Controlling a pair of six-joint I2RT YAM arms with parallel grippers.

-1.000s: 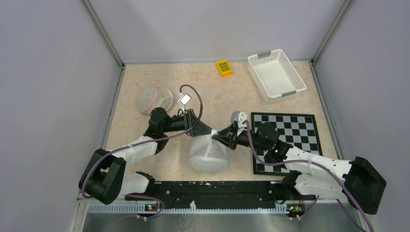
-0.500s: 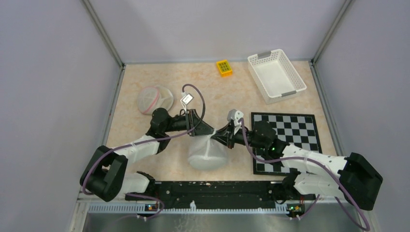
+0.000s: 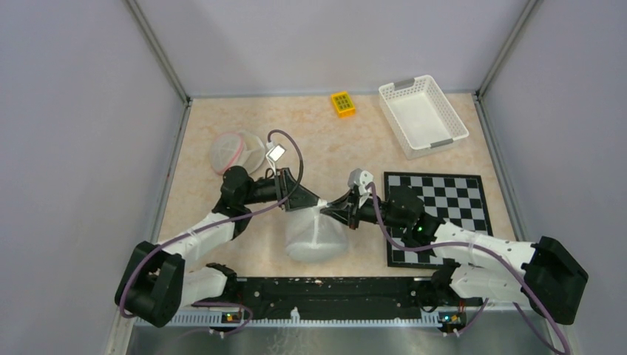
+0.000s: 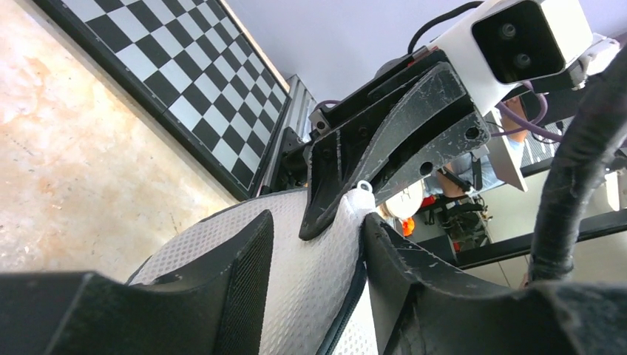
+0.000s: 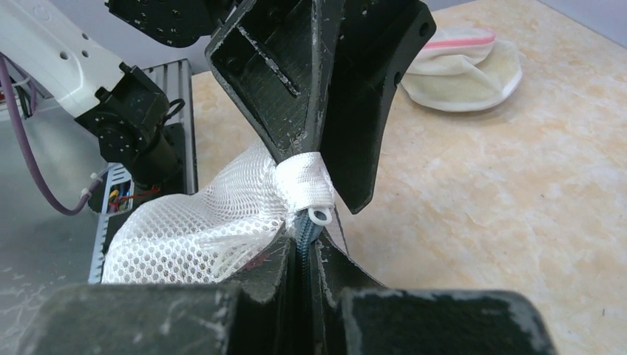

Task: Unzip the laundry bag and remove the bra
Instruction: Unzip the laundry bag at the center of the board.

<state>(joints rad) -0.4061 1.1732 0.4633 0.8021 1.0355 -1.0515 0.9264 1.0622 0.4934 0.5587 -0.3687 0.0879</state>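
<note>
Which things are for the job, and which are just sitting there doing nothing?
For the job: laundry bag, its zip pull, left gripper and right gripper, only the right one clamped on the bag.

Just lying about: orange block, white basket, chessboard, cream and pink cups (maybe a bra, outside the bag, untouched).

Laundry bag (image 3: pixel 318 237) showing white open-mesh cloth, gripper fingers (image 5: pixel 370 89) looking scuffed matt black plastic, table (image 3: pixel 222 118) gleaming smooth, stone-speckled.
</note>
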